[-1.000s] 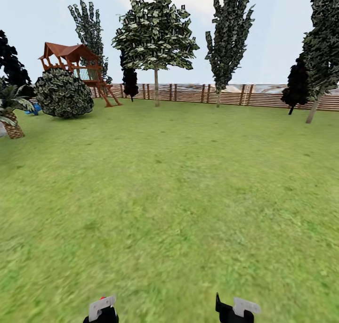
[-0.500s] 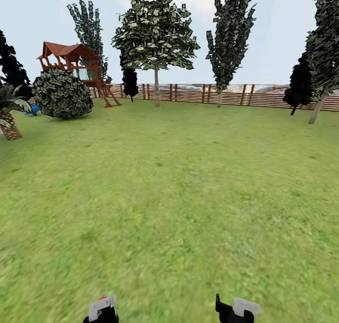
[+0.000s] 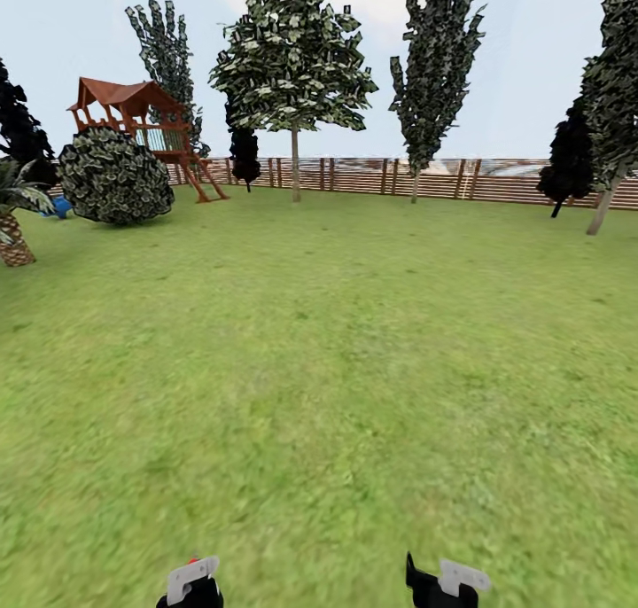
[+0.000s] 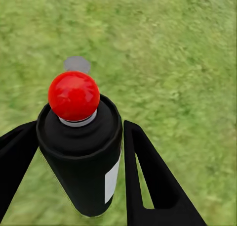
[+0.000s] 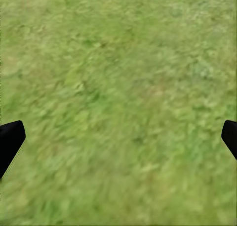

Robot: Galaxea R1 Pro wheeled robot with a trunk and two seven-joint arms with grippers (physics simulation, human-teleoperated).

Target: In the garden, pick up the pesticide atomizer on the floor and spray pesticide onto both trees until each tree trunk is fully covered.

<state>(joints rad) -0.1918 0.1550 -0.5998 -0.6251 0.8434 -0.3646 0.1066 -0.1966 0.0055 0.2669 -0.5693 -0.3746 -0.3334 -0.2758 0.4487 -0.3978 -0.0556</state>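
Observation:
My left gripper [image 4: 74, 176] is shut on the pesticide atomizer [image 4: 81, 152], which shows here as a black canister with a red ball top and a white label, held over grass. In the head view that gripper [image 3: 191, 583] sits at the lower edge, the red top just visible. My right gripper [image 5: 118, 139] is open over bare grass and also shows low in the head view [image 3: 447, 581]. Far across the lawn a broad-crowned tree [image 3: 292, 58] stands on a bare tree trunk [image 3: 295, 169] by the fence. Another tree [image 3: 616, 85] stands at the right edge on a leaning trunk [image 3: 602, 211].
A slatted wooden fence [image 3: 372, 175] closes the back of the lawn. At the left stand a round bush [image 3: 115, 175], a red-brown play tower [image 3: 142, 116] and a short palm [image 3: 13, 227]. A narrow tall tree [image 3: 434, 58] and dark conifers [image 3: 567, 160] line the fence.
The whole view has shifted a little: palm and bush drift left, the right-edge tree drifts right, as the camera moves forward. Both grippers keep their places.

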